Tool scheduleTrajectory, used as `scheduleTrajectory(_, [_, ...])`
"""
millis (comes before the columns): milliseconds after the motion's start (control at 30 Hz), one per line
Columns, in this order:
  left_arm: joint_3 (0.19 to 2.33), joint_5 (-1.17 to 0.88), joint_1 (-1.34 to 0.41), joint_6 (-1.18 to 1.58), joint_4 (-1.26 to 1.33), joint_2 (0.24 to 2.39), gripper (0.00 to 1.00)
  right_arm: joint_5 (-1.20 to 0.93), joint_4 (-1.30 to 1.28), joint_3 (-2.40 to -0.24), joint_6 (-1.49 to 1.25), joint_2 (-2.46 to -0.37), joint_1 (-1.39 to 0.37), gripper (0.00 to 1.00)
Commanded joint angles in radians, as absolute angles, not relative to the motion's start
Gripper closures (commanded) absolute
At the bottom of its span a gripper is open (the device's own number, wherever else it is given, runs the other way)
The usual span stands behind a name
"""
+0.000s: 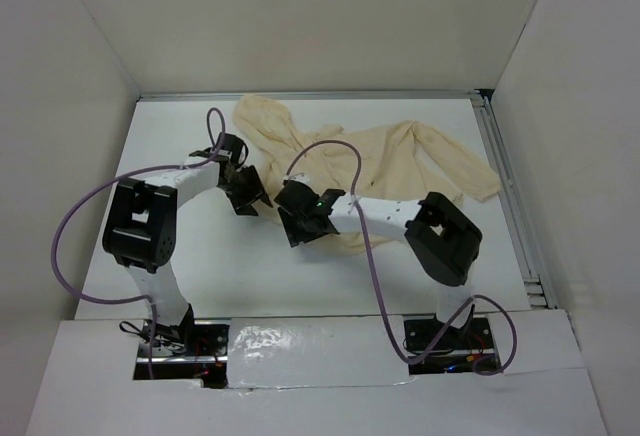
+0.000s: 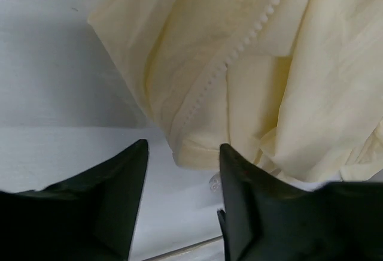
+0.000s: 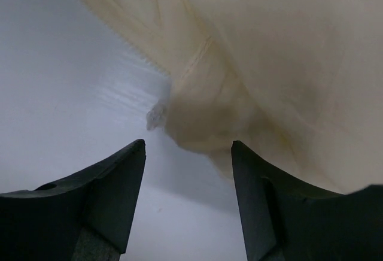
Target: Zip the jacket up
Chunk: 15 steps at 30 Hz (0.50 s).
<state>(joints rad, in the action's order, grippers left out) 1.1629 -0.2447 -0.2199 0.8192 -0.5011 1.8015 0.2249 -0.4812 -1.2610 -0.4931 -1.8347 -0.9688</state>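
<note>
Where the cream-yellow hooded jacket (image 1: 380, 161) lies crumpled on the white table (image 1: 250, 286), both my grippers reach in at its near left edge.

My left gripper (image 2: 183, 147) has its fingers spread, with nothing between them; bare table shows in the gap. Just beyond the tips, nearer my right finger, sits a folded corner of the jacket's hem. I cannot tell whether it touches that fingertip. A line of zipper teeth (image 2: 239, 51) runs from that corner up and away to the right across the cloth ahead of me. Beside the inner face of my right finger, under the hem, is a small pale bit (image 2: 213, 182), too small to name.

My right gripper (image 3: 188, 143) also stands with its fingers apart and grips nothing. Straight ahead of the gap is a bunched, blurred corner of the jacket. A toothed zipper edge (image 3: 133, 54) runs away from it, up and to the left. A small greyish tab (image 3: 155, 116) sticks out on the left of that corner, ahead of my left finger. The bulk of the cloth spreads ahead and to the right.

From above, the two grippers sit near each other. A sleeve (image 1: 265, 116) lies beyond the left one, and the other sleeve (image 1: 460, 166) stretches well off to the right.
</note>
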Motion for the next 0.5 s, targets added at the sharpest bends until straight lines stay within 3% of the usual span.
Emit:
scheduleTrajectory(0, [1.192, -0.244, -0.206, 0.810, -0.506, 1.821, 0.41, 0.262, -0.462, -1.333, -0.520, -1.891, -0.969, 0.35])
scheduleTrajectory(33, [1.193, -0.253, -0.203, 0.804, -0.503, 1.825, 0.51, 0.250, -0.459, -1.339, -0.519, -1.902, -0.973, 0.43])
scheduleTrajectory(100, [1.200, -0.265, -0.187, 0.792, -0.497, 1.844, 0.63, 0.253, -0.466, -1.353, -0.514, -1.934, -0.976, 0.50])
scheduleTrajectory(133, [1.204, -0.258, -0.180, 0.792, -0.505, 1.856, 0.85, 0.252, -0.474, -1.359, -0.511, -1.940, -0.979, 0.57])
scheduleTrajectory(167, [1.209, -0.253, -0.175, 0.790, -0.508, 1.861, 0.96, 0.276, -0.479, -1.355, -0.512, -1.942, -0.986, 0.62])
scheduleTrajectory(200, [1.210, -0.250, -0.170, 0.785, -0.508, 1.861, 1.00, 0.270, -0.482, -1.347, -0.512, -1.928, -0.988, 0.86])
scheduleTrajectory(233, [1.206, -0.241, -0.164, 0.772, -0.493, 1.856, 1.00, 0.243, -0.482, -1.338, -0.509, -1.910, -0.988, 1.00])
scheduleTrajectory(467, [1.164, -0.201, -0.055, 0.721, -0.508, 1.669, 1.00, -0.107, -0.367, -1.097, -0.506, -1.531, -0.990, 1.00])
